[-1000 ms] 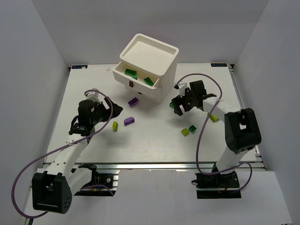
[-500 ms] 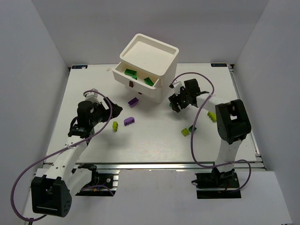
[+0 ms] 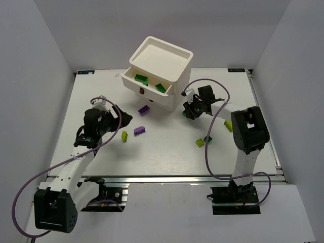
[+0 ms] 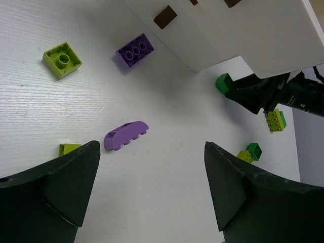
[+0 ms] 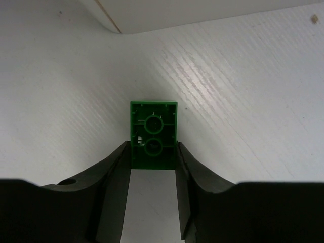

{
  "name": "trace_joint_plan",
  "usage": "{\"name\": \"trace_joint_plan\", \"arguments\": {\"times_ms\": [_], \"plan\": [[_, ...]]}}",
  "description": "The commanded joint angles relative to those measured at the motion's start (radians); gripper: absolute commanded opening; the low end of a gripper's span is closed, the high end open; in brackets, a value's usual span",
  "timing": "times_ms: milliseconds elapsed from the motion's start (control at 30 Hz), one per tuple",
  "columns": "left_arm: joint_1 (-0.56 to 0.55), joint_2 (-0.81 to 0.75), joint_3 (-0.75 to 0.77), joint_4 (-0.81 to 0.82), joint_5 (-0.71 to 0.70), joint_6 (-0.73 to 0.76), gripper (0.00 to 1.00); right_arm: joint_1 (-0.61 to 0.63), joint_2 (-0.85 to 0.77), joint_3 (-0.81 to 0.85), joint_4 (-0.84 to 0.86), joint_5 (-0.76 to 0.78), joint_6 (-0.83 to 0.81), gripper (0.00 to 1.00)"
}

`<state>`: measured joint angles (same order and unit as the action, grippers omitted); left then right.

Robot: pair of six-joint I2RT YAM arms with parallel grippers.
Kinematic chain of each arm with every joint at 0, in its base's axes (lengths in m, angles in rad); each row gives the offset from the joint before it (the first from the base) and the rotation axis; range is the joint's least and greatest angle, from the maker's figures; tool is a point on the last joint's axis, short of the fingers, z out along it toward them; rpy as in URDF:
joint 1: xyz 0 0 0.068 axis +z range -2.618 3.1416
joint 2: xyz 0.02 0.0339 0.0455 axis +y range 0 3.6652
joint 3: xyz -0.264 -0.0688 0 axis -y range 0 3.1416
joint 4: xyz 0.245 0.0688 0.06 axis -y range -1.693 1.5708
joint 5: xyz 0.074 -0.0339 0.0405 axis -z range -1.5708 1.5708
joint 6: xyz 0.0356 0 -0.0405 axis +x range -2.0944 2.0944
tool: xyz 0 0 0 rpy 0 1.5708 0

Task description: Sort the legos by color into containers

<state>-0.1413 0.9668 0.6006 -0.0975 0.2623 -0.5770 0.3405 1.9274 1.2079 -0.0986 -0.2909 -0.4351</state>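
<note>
1. The white chest (image 3: pixel 172 61) blocks the far side for me, and its open top drawer (image 3: pixel 150 84) juts out over the table (image 3: pixel 162 159).
2. My right gripper (image 3: pixel 188 112) is squeezed in beside the chest's corner, with a dark green brick (image 5: pixel 153 132) filling the space between its fingers.
3. My left gripper (image 3: pixel 126 119) is spread wide. A purple brick (image 4: pixel 135 49), a curved purple piece (image 4: pixel 126 135) and a lime brick (image 4: pixel 62 59) dot the way ahead, with bare passable lanes between them.

lime brick (image 4: pixel 69 148) half hidden, chest (image 4: pixel 243 35) cropped
</note>
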Motion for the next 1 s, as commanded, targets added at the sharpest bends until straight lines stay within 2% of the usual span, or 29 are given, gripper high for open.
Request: {"name": "trace_joint_plan", "arguments": {"times_ms": [0, 33, 100, 133, 167, 267, 367, 467, 533, 667, 833, 900, 967], "plan": [[-0.004, -0.002, 0.014, 0.007, 0.005, 0.006, 0.93, -0.008, -0.057, 0.036, -0.041, -0.057, -0.024, 0.20], [-0.004, -0.003, 0.016, 0.004, 0.006, 0.009, 0.93, -0.012, -0.082, 0.033, -0.061, -0.073, -0.052, 0.19], [-0.004, -0.007, 0.015, 0.002, 0.006, 0.014, 0.93, -0.026, -0.184, 0.012, -0.116, -0.204, -0.109, 0.17], [-0.004, -0.011, 0.013, 0.005, 0.014, 0.016, 0.93, -0.035, -0.224, 0.002, -0.186, -0.265, -0.208, 0.17], [-0.004, -0.014, 0.007, 0.015, 0.020, 0.016, 0.93, -0.041, -0.311, -0.005, -0.231, -0.400, -0.268, 0.17], [-0.004, -0.026, -0.016, 0.053, 0.044, 0.012, 0.93, -0.035, -0.443, -0.007, -0.372, -0.581, -0.452, 0.17], [-0.004, -0.023, -0.025, 0.068, 0.064, 0.006, 0.93, -0.012, -0.490, 0.051, -0.376, -0.669, -0.423, 0.16], [-0.004, -0.017, -0.022, 0.071, 0.071, 0.006, 0.93, 0.023, -0.472, 0.114, -0.197, -0.630, -0.214, 0.16], [-0.004, -0.014, -0.016, 0.074, 0.074, 0.008, 0.93, 0.064, -0.423, 0.183, -0.110, -0.549, -0.147, 0.16], [-0.004, -0.007, -0.007, 0.085, 0.092, 0.011, 0.93, 0.143, -0.283, 0.369, -0.064, -0.391, 0.010, 0.18], [-0.014, -0.005, -0.005, 0.125, 0.129, 0.005, 0.93, 0.201, -0.104, 0.644, -0.128, -0.254, 0.055, 0.21], [-0.014, -0.010, -0.004, 0.131, 0.147, 0.000, 0.93, 0.210, -0.062, 0.685, -0.167, -0.217, 0.042, 0.26], [-0.014, -0.011, 0.004, 0.137, 0.161, -0.003, 0.93, 0.213, -0.047, 0.717, -0.194, -0.215, 0.026, 0.41]]}}
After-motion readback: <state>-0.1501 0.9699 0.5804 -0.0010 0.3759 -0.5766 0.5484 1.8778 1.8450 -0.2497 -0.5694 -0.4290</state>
